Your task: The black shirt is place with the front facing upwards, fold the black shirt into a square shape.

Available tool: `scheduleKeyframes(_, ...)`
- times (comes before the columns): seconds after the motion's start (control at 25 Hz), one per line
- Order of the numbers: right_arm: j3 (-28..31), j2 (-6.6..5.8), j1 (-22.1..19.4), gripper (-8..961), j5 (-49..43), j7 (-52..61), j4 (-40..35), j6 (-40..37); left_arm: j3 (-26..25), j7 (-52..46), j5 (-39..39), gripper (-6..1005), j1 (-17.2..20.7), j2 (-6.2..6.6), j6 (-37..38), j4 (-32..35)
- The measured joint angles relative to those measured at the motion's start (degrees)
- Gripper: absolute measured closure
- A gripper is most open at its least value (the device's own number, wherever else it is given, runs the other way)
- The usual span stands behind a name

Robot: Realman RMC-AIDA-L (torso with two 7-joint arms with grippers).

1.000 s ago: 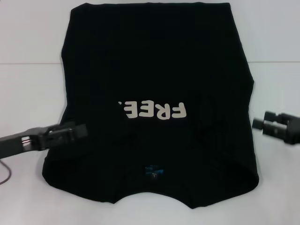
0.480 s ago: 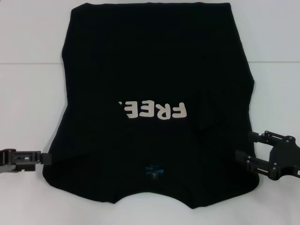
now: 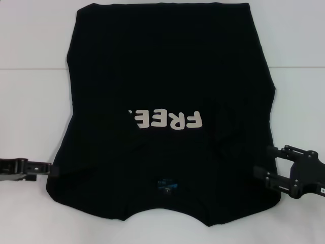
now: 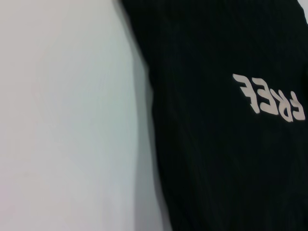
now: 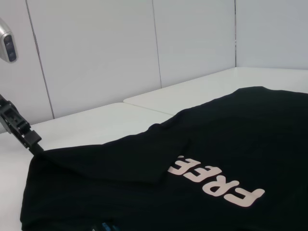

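Note:
The black shirt lies flat on the white table, front up, with its sleeves folded in. The cream "FREE" lettering and the small blue mark near the collar face me. My left gripper is low at the shirt's left edge, near the shoulder. It also shows in the right wrist view, touching that corner of the cloth. My right gripper is open at the shirt's right edge, both fingertips over the cloth. The shirt covers the right half of the left wrist view and the lower half of the right wrist view.
A seam between table panels runs across the back. White wall panels stand beyond the table. Bare white surface lies to the left and right of the shirt.
My left gripper has drawn back off the shirt to its left edge and dropped lower. My right gripper has moved down and in to the shirt's right edge, with its fingers still apart.

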Motion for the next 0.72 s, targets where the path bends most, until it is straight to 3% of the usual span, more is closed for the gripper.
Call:
scheduleKeyframes(0.56,-0.1,0.04,0.0,253,0.0,0.0,0.1,0.0,8.5,-0.6,0.1,116,-1.1,-1.86,-5.3,0.0)
scheduleKeyframes(0.72,0.0,0.04,0.1,253,0.0,0.0,0.2,0.0,9.7,0.0,0.1,188,-1.0,-2.30,-5.2,1.5)
